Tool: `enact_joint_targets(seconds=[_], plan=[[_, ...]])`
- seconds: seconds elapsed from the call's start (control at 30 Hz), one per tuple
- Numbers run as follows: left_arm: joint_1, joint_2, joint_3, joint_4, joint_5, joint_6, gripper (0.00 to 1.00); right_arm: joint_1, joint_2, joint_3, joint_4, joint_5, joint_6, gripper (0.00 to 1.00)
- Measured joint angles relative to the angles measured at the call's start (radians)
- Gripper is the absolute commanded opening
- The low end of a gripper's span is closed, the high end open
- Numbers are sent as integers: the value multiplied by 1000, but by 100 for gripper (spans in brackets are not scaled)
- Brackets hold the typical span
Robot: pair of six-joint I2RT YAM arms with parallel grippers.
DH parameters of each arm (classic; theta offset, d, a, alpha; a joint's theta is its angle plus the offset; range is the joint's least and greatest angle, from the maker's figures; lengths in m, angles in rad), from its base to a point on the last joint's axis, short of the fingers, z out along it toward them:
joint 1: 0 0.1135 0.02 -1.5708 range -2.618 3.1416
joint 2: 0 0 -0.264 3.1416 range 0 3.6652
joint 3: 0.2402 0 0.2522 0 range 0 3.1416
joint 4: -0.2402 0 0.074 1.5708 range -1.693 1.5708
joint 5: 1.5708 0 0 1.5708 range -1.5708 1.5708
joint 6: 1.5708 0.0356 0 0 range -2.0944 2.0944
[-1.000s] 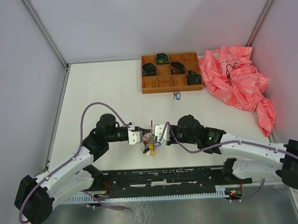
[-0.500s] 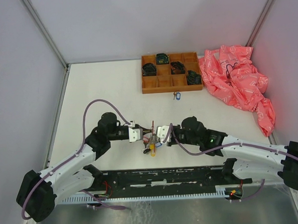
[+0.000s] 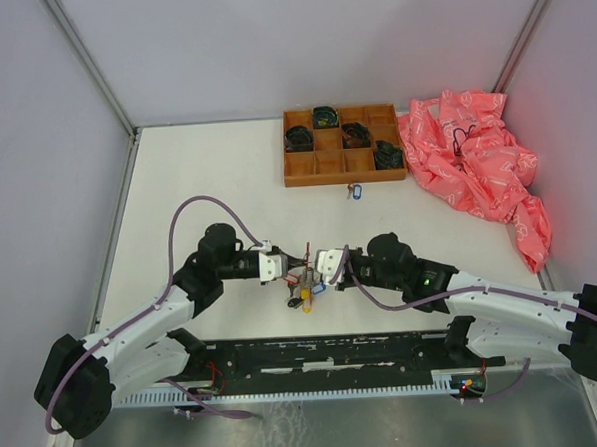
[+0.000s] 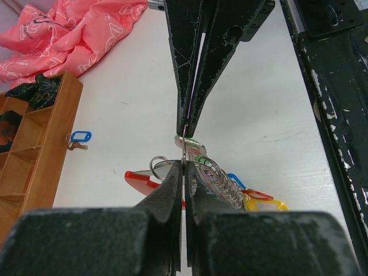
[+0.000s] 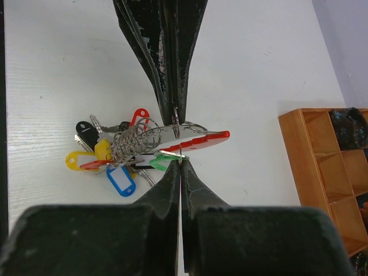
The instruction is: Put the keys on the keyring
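A: Top external: left gripper (image 3: 303, 259) was clamped tight on the thin silvery wire keyring (image 5: 194, 126), by the middle of the white worktop's (image 3: 196, 179) near edge.

B: And the right gripper (image 3: 312, 263)?

A: Clenched too, tip to tip with it, on the silvery green-tagged key (image 5: 164, 158). A blue-tagged key (image 3: 354, 191) lay just beside the brown wooden tray (image 3: 341, 179).
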Motion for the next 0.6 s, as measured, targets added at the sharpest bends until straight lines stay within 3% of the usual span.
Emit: enact_joint_targets(seconds=[0.6], plan=[[0,9,0,8,5,-12,3,0,10,3,-3,-19,3,1]])
